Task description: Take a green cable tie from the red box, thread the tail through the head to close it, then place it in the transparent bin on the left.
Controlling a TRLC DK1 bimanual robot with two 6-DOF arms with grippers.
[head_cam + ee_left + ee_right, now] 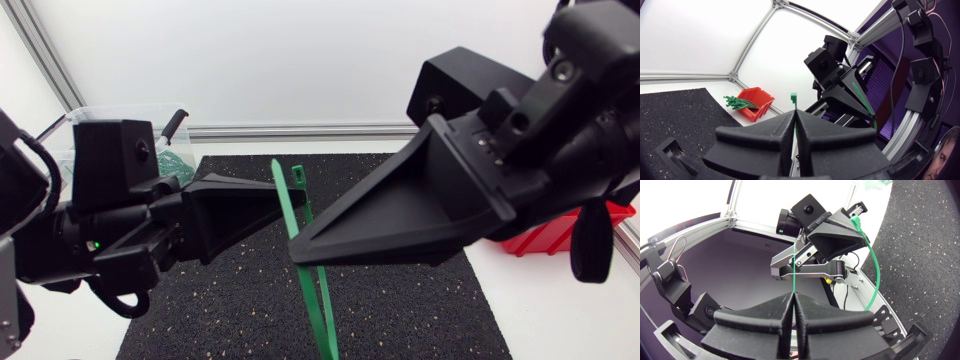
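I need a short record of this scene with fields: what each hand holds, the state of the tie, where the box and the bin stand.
left hand: shut on the green cable tie, close to its head
right hand: shut on the same tie, further along the strap
tie state: in the air over the black mat, curved, head shows no tail through it
red box: at the right, spare ties inside
transparent bin: rear left
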